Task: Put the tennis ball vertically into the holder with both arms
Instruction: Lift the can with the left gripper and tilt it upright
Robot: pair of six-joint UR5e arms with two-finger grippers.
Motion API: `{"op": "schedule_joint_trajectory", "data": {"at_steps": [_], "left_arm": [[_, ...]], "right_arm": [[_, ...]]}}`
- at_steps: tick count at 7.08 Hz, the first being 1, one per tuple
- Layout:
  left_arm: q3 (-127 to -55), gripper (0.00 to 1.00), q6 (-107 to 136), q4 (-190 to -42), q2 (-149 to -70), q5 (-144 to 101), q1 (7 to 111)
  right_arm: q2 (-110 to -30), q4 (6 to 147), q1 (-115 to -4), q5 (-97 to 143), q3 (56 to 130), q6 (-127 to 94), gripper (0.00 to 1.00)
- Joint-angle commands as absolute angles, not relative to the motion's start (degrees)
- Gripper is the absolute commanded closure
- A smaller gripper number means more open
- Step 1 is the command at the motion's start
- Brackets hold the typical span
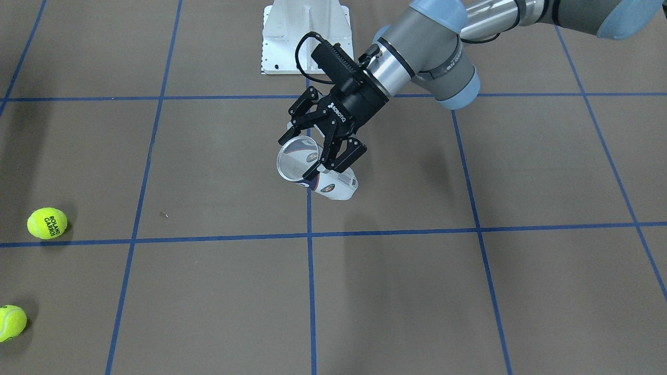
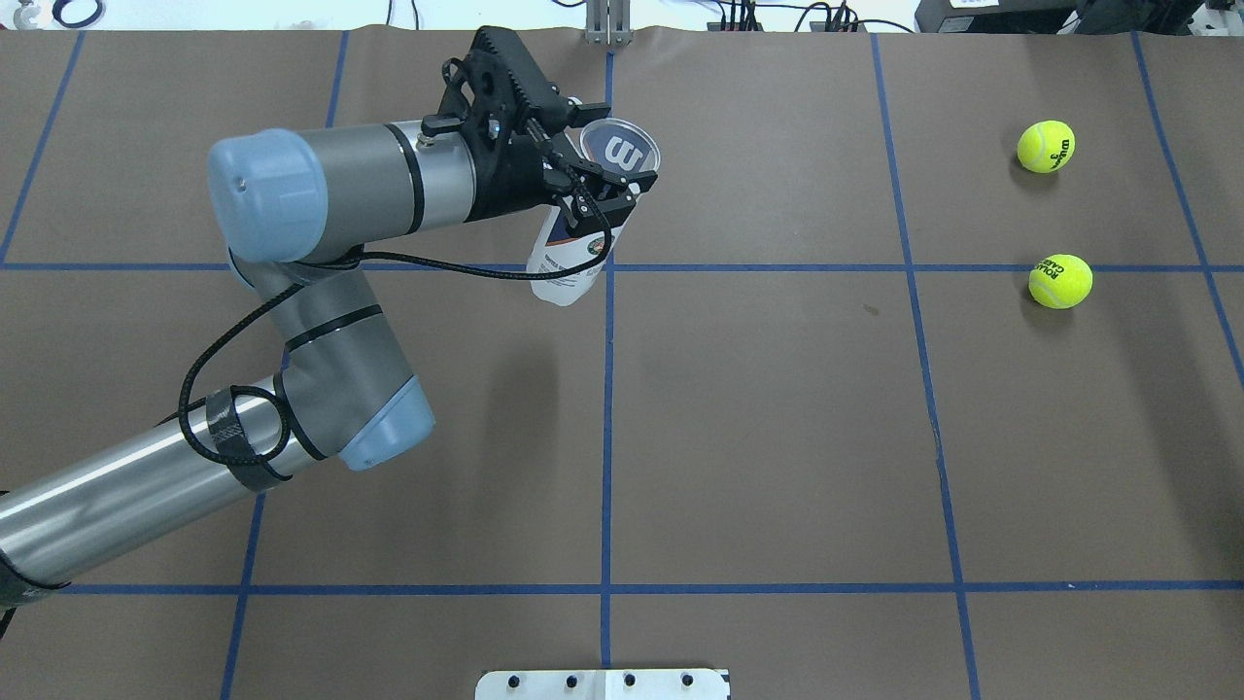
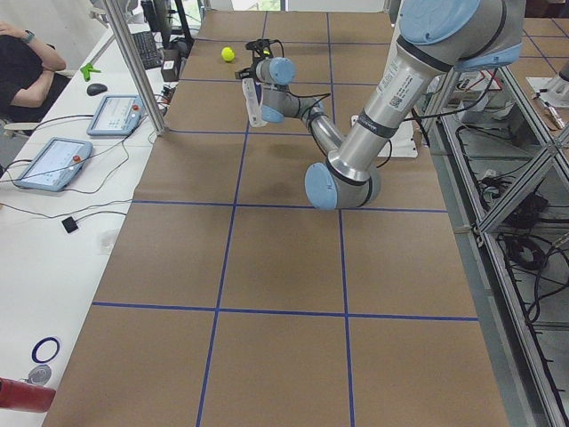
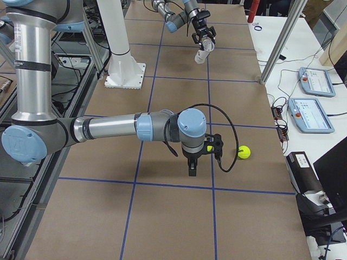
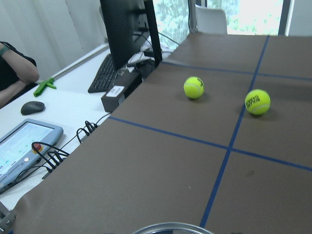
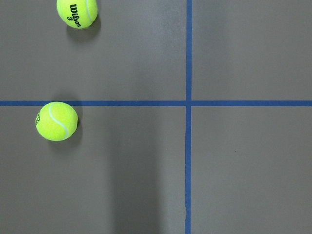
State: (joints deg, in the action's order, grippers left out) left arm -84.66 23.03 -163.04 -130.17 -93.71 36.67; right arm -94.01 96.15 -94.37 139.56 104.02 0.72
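Observation:
My left gripper point(image 1: 323, 156) is shut on the holder point(image 1: 333, 183), a clear can with a silver rim and white and navy label. It holds the can tilted above the table, open mouth up; this also shows in the overhead view point(image 2: 571, 255). The can's rim point(image 5: 170, 228) shows at the bottom of the left wrist view. The "ROLAND GARROS" tennis ball point(image 2: 1060, 281) lies on the table at my far right point(image 1: 47, 223) point(image 5: 257, 102) point(image 6: 56, 121). My right gripper point(image 4: 205, 161) hangs over that ball; it shows only in the exterior right view, and it is open.
A second tennis ball point(image 2: 1046, 146), lettered "Wilson", lies just beyond the first point(image 6: 76, 12) point(image 4: 244, 152). The white pedestal base point(image 1: 305, 36) stands at the robot's edge of the table. Operator desks with tablets point(image 4: 309, 81) run along the far side.

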Motion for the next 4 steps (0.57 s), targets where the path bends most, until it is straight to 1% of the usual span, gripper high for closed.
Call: {"op": "schedule_joint_trajectory", "data": {"at_steps": [1,2,3,4], "left_arm": [[-76.4,0.4,27.77,-183.81,-129.82,-86.51,33.59],[-74.38,0.39,28.56,-189.35,-129.73,-86.4,33.23],[-73.05,0.39,28.56,-193.41,-127.81,-86.48,32.87],[-72.95,0.39,28.56,-193.88,-127.18,-86.48,32.78]], "right_arm": [[-94.13,96.15,-94.39,139.66,105.03,0.7,0.01],[-94.22,96.15,-94.39,139.66,105.46,0.62,0.01],[-94.22,96.15,-94.39,139.75,105.56,0.62,0.01],[-94.31,96.15,-94.39,139.66,105.47,0.62,0.01]]}}
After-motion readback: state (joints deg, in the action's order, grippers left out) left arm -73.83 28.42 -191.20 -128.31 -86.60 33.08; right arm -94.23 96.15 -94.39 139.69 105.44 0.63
